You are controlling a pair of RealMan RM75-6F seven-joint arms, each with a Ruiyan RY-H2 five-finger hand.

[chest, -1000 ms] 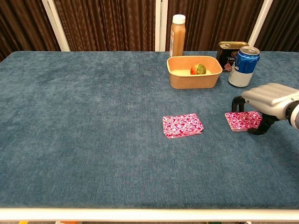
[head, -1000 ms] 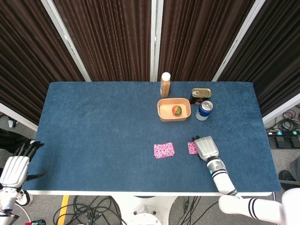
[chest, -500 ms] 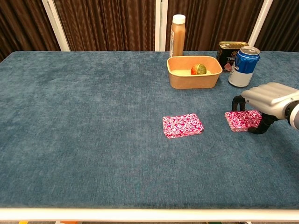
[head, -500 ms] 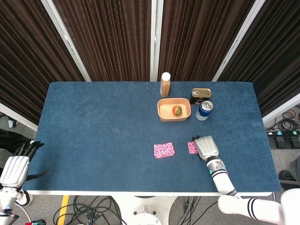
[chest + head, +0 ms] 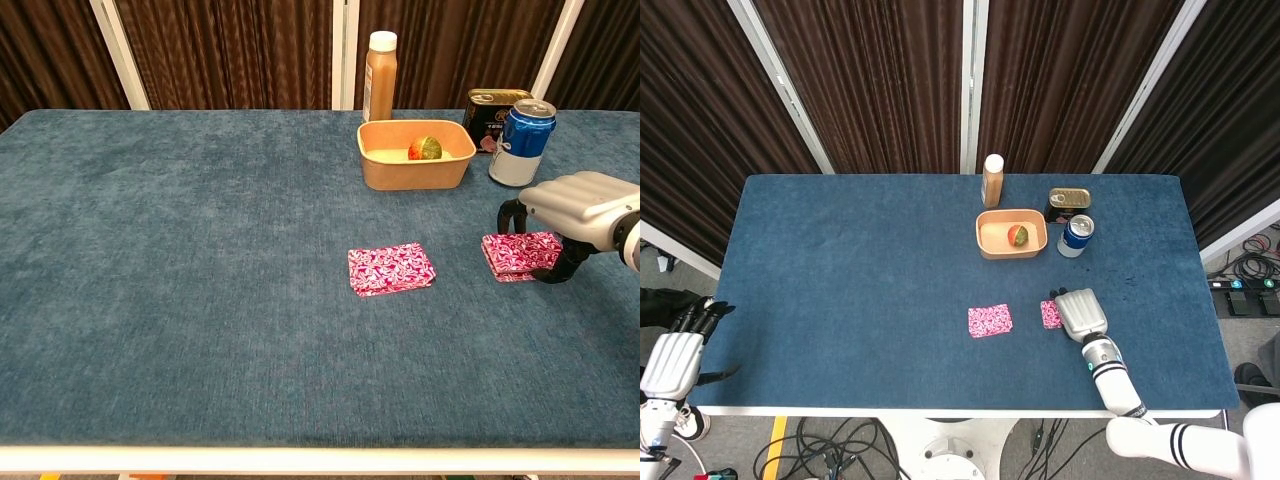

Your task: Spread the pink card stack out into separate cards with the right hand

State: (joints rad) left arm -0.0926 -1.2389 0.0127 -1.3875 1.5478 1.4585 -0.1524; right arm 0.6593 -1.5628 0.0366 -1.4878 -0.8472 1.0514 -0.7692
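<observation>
Blue table (image 5: 860, 270); dark brown curtains (image 5: 880, 80); cables (image 5: 830, 450) on floor.

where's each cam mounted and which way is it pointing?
Head view: high above the table's near edge, looking steeply down at the whole blue table; shows the right robot hand with its forearm, and the left robot hand off the table's corner.
Chest view: low at the near edge, looking across toward the curtains; only the right robot hand shows.
Shared: pink card stack, single pink card, bowl.

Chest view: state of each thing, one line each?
Pink card stack: on table, held by right hand.
Separate pink card: flat, alone.
Bowl: upright, holds fruit.
Blue can: upright.
Bottle: upright, capped.
Left hand: off table, holding nothing.
</observation>
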